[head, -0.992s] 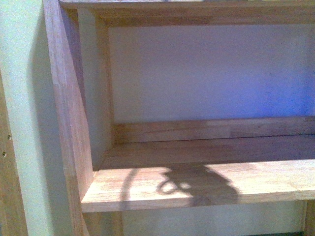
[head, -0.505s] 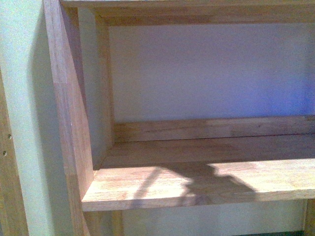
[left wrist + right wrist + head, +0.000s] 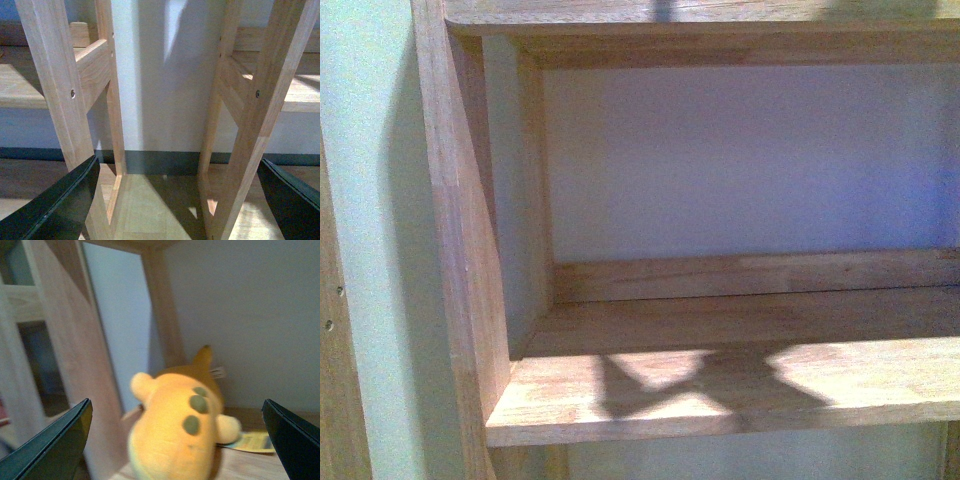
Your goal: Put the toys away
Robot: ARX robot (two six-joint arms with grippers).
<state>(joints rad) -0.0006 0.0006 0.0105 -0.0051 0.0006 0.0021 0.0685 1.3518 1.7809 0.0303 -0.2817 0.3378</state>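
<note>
The toy (image 3: 175,435) is an orange-yellow plush with grey-green spots and a paler rounded limb. It lies on a wooden shelf board (image 3: 250,465) in the right wrist view, blurred and close. My right gripper (image 3: 176,412) is open, its dark fingers (image 3: 55,445) standing wide on either side of the plush without touching it. In the left wrist view my left gripper (image 3: 177,170) is open too, with nothing between its fingers (image 3: 60,205). It faces the shelf unit's wooden legs (image 3: 55,95). Neither gripper shows in the front view.
The front view holds a bare wooden shelf board (image 3: 740,390) carrying an arm's shadow, a side panel (image 3: 460,250) and a pale back wall (image 3: 740,160). A paper tag (image 3: 255,441) lies by the plush. A second slanted leg (image 3: 260,115) and wooden floor (image 3: 155,210) fill the left wrist view.
The shadow on the front shelf board has changed shape and spread out. The shelf sits slightly lower in the front view than before.
</note>
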